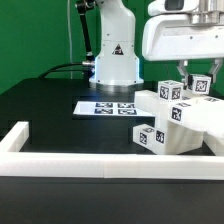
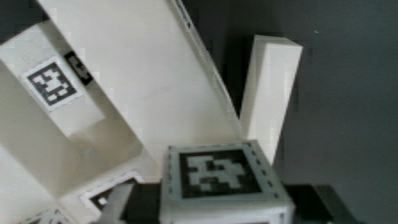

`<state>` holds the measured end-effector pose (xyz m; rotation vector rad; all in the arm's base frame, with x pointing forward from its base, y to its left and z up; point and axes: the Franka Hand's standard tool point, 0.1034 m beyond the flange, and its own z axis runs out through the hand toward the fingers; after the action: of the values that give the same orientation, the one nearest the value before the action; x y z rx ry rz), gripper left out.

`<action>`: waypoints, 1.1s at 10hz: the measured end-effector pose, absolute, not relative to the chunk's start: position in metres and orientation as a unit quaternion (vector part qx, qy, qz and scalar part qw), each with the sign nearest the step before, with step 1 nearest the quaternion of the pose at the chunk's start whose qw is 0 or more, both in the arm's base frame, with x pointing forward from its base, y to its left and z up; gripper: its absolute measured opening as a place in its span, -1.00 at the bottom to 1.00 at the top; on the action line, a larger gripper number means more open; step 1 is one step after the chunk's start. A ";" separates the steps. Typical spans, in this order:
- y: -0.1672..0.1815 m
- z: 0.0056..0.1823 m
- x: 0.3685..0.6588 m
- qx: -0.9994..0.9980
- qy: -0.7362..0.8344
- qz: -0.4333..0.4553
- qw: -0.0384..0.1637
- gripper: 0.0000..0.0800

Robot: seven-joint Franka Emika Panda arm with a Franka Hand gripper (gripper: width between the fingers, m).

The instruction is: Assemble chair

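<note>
Hand [image 1: 187, 80]: two-finger, lowered from the white wrist housing over the parts cluster; jaws drawn in on a small white blocky plastic piece with a black-and-white square tag [image 2: 221, 172] on its face. The wrist view shows that piece seated between the dark fingertips [image 2: 320, 196], so it reads as gripped. Likely reason for the grip: to lift or seat this piece against the others.

Chair parts [image 1: 175, 125]: white blocky plastic pieces, several tagged, gathered in a heap on the counter at the exterior view's right, close behind the rail. Whether any are already joined cannot be told.

Long white slabs [image 2: 125, 90]: two or three flat pieces leaning beside the gripped block, one tagged; probably seat or leg stock awaiting fitting.

Border rail [image 1: 90, 165]: long low white rail across the black counter [image 1: 50, 115], evidently there to keep parts from sliding away.

Marker board [image 1: 105, 107]: flat on the counter, mid-surface, its right end reaching behind the heap.
</note>
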<state>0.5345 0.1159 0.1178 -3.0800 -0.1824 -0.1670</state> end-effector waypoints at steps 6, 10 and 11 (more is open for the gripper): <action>0.116 0.117 0.534 -0.989 0.130 -0.048 0.047 -0.28; 0.117 0.117 0.535 -0.951 0.299 -0.041 0.068 -0.28; 0.118 0.118 0.535 -0.938 0.338 -0.039 0.072 -0.28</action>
<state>0.5349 0.1178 0.1176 -2.8184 1.0166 -0.1158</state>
